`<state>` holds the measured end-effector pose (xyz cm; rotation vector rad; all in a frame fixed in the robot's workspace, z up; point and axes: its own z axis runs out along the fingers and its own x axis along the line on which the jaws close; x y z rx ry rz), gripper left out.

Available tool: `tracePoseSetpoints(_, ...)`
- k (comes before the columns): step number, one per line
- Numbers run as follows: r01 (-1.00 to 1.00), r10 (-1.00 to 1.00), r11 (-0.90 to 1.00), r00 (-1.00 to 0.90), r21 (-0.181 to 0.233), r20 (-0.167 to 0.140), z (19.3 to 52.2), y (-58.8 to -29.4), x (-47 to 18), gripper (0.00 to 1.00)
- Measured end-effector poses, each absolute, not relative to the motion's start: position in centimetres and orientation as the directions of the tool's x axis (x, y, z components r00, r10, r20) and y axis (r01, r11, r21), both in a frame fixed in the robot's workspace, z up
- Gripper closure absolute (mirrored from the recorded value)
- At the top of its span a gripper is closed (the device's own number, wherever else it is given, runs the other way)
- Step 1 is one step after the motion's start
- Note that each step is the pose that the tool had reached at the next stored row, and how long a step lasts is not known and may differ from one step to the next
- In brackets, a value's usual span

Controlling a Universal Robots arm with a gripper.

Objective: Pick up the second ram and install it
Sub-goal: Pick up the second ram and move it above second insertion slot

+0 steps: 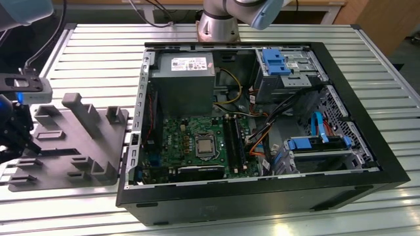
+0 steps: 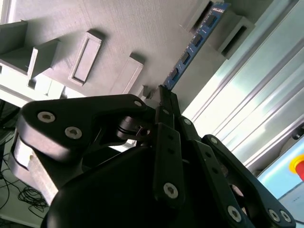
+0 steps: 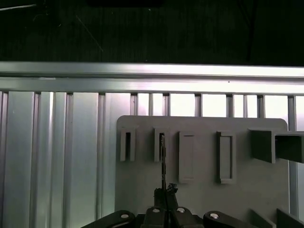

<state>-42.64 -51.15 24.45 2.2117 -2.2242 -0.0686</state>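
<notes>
Your gripper is clamped on the near end of the second ram. The blue stick runs out sideways from the fingertips, its long axis across them, over the grey holder tray at the exterior view's lower left. The black memory slots lie close together, mid-frame inside the open computer case.

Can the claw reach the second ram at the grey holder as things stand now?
Likely yes: the claw is closed on one end of the second ram at the grey holder, and nothing lies between them.
</notes>
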Motion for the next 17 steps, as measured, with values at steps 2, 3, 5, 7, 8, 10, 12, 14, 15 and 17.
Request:
tracePoseSetpoints(2, -0.999, -1.0, 0.005, -0.006, 0.034, -0.028, 24.8, -51.2, -42.6, 0.89)
tracePoseSetpoints(3, -0.999, -1.0, 0.005, -0.006, 0.034, -0.028, 25.0, -51.1, -42.6, 0.89)
tracePoseSetpoints(5, -0.999, -1.0, 0.005, -0.006, 0.034, -0.028, 25.4, -51.1, -42.6, 0.89)
tracePoseSetpoints(7, -0.999, -1.0, 0.005, -0.006, 0.034, -0.028, 25.7, -51.1, -42.6, 0.89)
tracePoseSetpoints(8, -0.999, -1.0, 0.005, -0.006, 0.034, -0.028, 25.8, -51.1, -42.6, 0.89)
tracePoseSetpoints(10, -0.999, -1.0, 0.005, -0.006, 0.034, -0.028, 26.1, -51.1, -42.6, 0.89)
tracePoseSetpoints(12, -0.999, -1.0, 0.005, -0.006, 0.034, -0.028, 26.4, -51.1, -42.6, 0.89)
tracePoseSetpoints(14, -0.999, -1.0, 0.005, -0.006, 0.034, -0.028, 26.6, -51.1, -42.6, 0.89)
tracePoseSetpoints(15, -0.999, -1.0, 0.005, -0.006, 0.034, -0.028, 26.7, -51.1, -42.6, 0.89)
tracePoseSetpoints(17, -0.999, -1.0, 0.005, -0.006, 0.034, -0.028, 26.8, -51.1, -42.6, 0.89)
